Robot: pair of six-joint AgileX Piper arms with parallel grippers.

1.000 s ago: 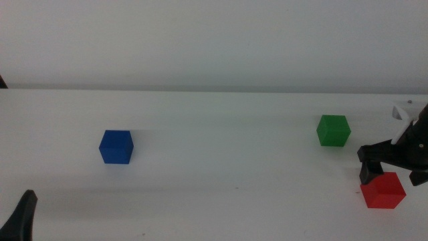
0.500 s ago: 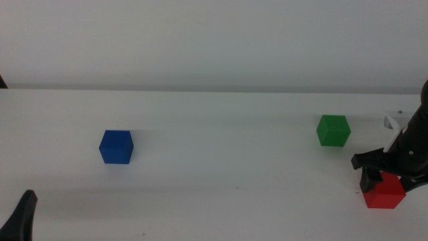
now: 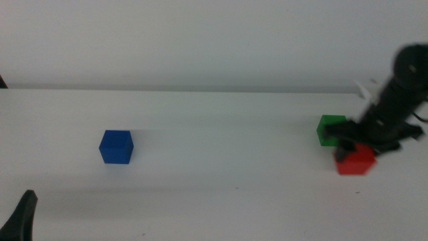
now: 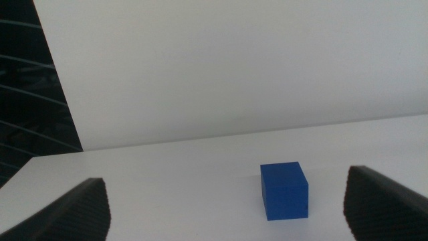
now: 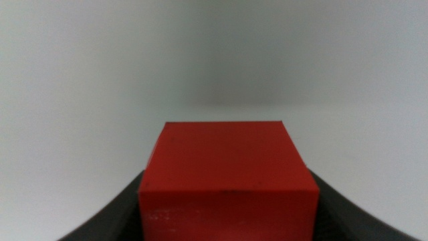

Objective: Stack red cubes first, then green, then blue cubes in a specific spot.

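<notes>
The left gripper [image 3: 20, 217] is waiting at the bottom left corner of the middle view, only one dark jaw tip showing there. In its wrist view its two jaws are standing wide apart at the two sides of the picture, with nothing between them; the left gripper [image 4: 227, 207] is holding nothing.

The blue cube [image 3: 116, 146] is sitting flat on the white table [image 3: 221, 194], left of centre and well apart from the other two cubes. The left wrist view is showing the blue cube [image 4: 284, 191] ahead of the open jaws, not touched by either.

The middle stretch of the table is lying bare and white between the blue cube and the pair at the right.

The green cube [image 3: 330, 130] is resting on the table at the right, toward the far side. Just in front of it and slightly to its right, the red cube [image 3: 356, 160] is sitting between the jaws of the right gripper [image 3: 358, 148], whose arm is reaching in from the right, blurred. The red cube is appearing close against the green one; whether they are touching cannot be told.

In the right wrist view the red cube [image 5: 227, 177] is filling the gap, with the dark jaws pressing close on both sides of it. Whether it is on the table or raised off it cannot be told.
</notes>
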